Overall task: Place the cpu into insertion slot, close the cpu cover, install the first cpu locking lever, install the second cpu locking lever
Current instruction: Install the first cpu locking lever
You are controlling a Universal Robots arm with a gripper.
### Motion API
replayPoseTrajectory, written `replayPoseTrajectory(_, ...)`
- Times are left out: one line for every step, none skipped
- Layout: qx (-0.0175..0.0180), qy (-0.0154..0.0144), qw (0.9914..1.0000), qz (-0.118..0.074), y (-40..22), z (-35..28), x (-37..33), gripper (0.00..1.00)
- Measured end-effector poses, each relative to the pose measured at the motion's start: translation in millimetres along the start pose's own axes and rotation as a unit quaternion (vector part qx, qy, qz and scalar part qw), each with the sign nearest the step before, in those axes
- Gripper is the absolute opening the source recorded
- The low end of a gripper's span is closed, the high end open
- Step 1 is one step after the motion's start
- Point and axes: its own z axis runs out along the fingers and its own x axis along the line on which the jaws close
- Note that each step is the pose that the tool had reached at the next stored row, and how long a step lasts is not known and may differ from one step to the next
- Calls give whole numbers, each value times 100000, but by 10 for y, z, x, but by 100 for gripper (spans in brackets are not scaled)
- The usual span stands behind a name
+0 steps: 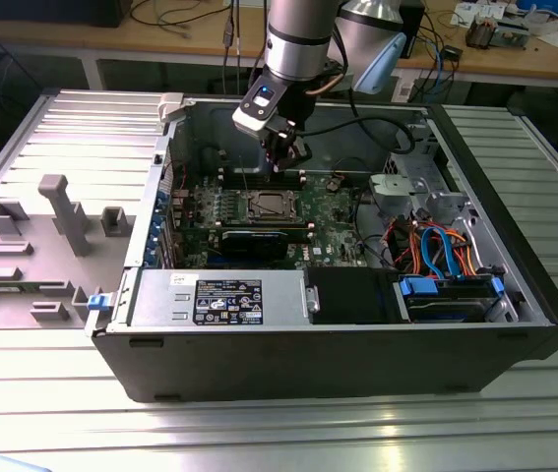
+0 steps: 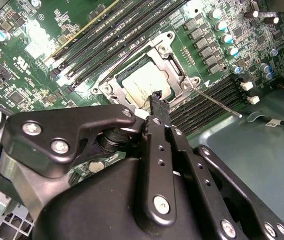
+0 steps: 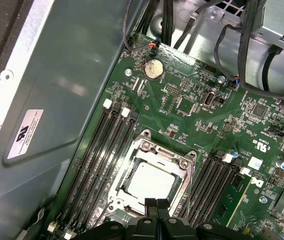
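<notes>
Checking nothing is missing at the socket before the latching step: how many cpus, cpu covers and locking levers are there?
cpu: 1
cpu cover: 1
locking levers: 2
Total: 4

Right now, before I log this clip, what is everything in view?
computer case: one, black, lying open on the ribbed metal table
cpu: one, silver-grey, mid-board, framed by the cover
cpu cover: one, silvery frame, lying around the cpu
memory slots: several, black, on both sides of the cpu
coin cell: one, silver, on the green board
cables: several, orange and blue, case end at the exterior view's right
fixture blocks: several, grey, exterior view's left
arm: one, silver-grey, above the case
hand: one, black, shut, near the cpu's edge
</notes>
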Motion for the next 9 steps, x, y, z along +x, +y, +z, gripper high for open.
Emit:
replayPoseTrajectory(1, -3, 100000, -27, 0, 0, 0, 11)
replayPoseTrajectory(-1, -4, 100000, -43, 0, 0, 0, 11)
replayPoseTrajectory(-1, -8, 100000, -95, 0, 0, 0, 11)
replayPoseTrajectory(1, -11, 100000, -140, 0, 0, 0, 11)
replayPoseTrajectory(2, -11, 100000, -157, 0, 0, 0, 11)
replayPoseTrajectory(3, -12, 100000, -177, 0, 0, 0, 11)
replayPoseTrajectory(4, -17, 100000, -205, 0, 0, 0, 11)
replayPoseTrajectory(2, -19, 100000, -236, 0, 0, 0, 11)
replayPoseTrajectory(4, -23, 100000, -261, 0, 0, 0, 11)
